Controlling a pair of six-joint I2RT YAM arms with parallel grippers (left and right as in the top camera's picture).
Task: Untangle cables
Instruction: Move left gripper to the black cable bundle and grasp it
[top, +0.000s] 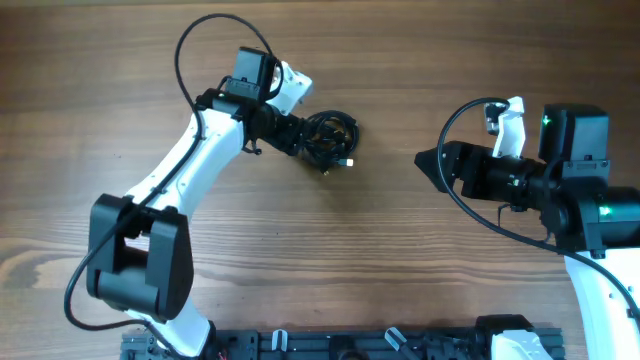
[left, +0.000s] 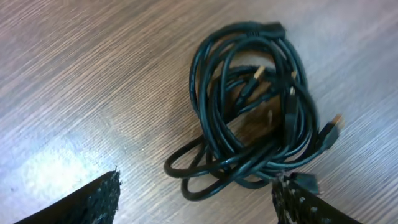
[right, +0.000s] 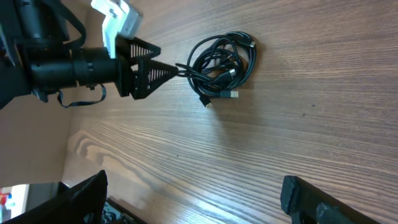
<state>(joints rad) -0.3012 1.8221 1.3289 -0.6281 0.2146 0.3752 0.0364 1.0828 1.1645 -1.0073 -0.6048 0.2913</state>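
Toward the far middle of the table (top: 400, 260), the cables (top: 332, 135) lie as one black coiled bundle, with a small plug end (right: 233, 94) poking out on the near side. Just left of it, the left gripper (top: 305, 138) points right at the coil, angled steeply down above the wood. Its fingers (left: 93, 199) are spread wide and clamp nothing; the nearest loops lie below and beyond them, and the fingertips are still well above the strands. The left arm reaches up from the near left and bends at the elbow. Well apart to the right, the right gripper (top: 420, 158) points left toward the bundle. Its fingers (right: 81, 199) are wide apart and empty, and the gripper is tilted down.
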